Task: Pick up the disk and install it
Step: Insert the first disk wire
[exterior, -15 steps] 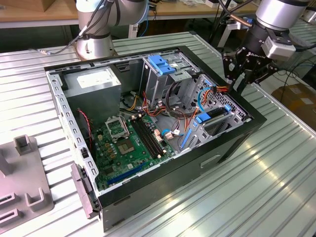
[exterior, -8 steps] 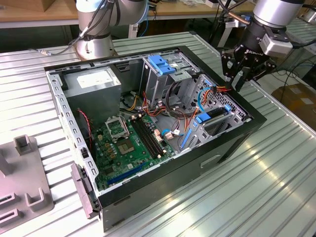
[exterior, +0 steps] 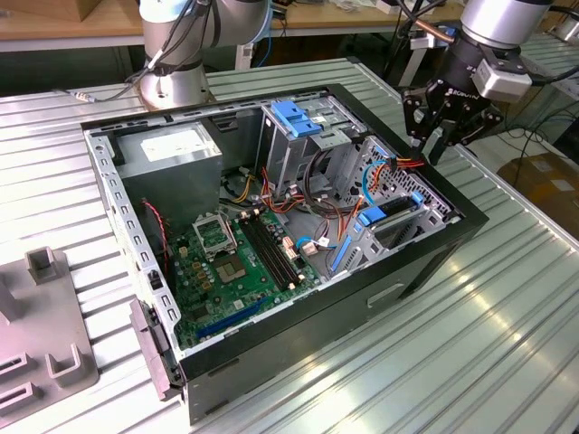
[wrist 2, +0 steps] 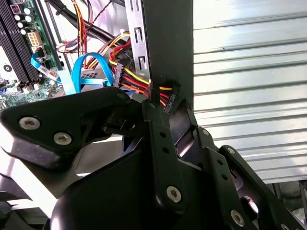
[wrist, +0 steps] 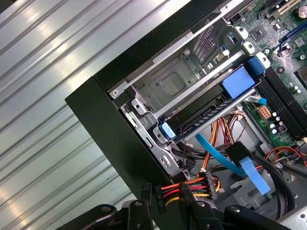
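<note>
White label on the power-supply box [exterior: 172, 145] at the back of the case [exterior: 298, 316], print unreadable from here. Case lies open on the ribbed tabletop [exterior: 470, 344]. Inside the case: motherboard [exterior: 235, 262], blue-topped cage [exterior: 294, 117], loose cabling. Disk [wrist: 201, 114] sits edge-on in the case's corner bay, blue rail ends showing. Tool [exterior: 434, 149] over the case rim by that bay, narrow, part open around a black power plug [wrist 2: 171, 96]. Tabletop runs on past that rim.
</note>
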You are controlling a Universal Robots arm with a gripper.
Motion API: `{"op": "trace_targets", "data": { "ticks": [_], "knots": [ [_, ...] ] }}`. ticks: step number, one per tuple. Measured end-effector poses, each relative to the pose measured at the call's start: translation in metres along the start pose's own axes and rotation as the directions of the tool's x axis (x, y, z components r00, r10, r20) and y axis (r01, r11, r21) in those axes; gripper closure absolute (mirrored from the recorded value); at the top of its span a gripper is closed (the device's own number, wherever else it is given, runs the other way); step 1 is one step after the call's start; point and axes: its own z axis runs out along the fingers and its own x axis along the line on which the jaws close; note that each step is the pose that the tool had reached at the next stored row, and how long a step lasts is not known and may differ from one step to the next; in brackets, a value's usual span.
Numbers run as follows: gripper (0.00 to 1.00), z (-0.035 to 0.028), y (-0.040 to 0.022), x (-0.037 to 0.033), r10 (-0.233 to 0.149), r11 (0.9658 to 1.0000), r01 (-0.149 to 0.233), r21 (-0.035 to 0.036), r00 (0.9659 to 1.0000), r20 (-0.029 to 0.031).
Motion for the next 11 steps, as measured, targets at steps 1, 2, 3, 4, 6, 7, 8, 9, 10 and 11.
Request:
{"op": "trace_targets", "data": {
  "ticks": [1,2,3,4,6,7,8,9,10,11],
  "knots": [
    [0.64,0.0000,0.0000,0.0000,0.000,1.0000,0.000,0.0000,1.0000,0.0000],
    [0.64,0.0000,0.0000,0.0000,0.000,1.0000,0.000,0.0001,1.0000,0.0000],
    [0.64,0.0000,-0.0001,-0.0001,0.000,1.0000,0.000,0.0000,1.0000,0.0000],
    [0.65,0.0000,-0.0001,-0.0001,0.000,1.0000,0.000,0.0000,1.0000,0.0000],
    [0.73,0.0000,-0.0001,0.0000,0.000,1.0000,0.000,-0.0001,1.0000,-0.0001],
    [0.73,0.0000,-0.0002,0.0000,0.000,1.0000,0.000,-0.0001,1.0000,-0.0001],
    [0.73,0.0001,-0.0002,0.0000,0.000,1.0000,0.000,0.0000,1.0000,-0.0003],
    [0.73,0.0003,-0.0002,0.0000,0.000,1.0000,0.000,0.0001,1.0000,-0.0003],
    [0.73,0.0006,-0.0002,0.0000,0.000,1.0000,0.000,0.0005,1.0000,-0.0006],
    [0.73,0.0009,-0.0003,0.0000,0.000,1.0000,0.000,0.0007,1.0000,-0.0009]
  ]
}}
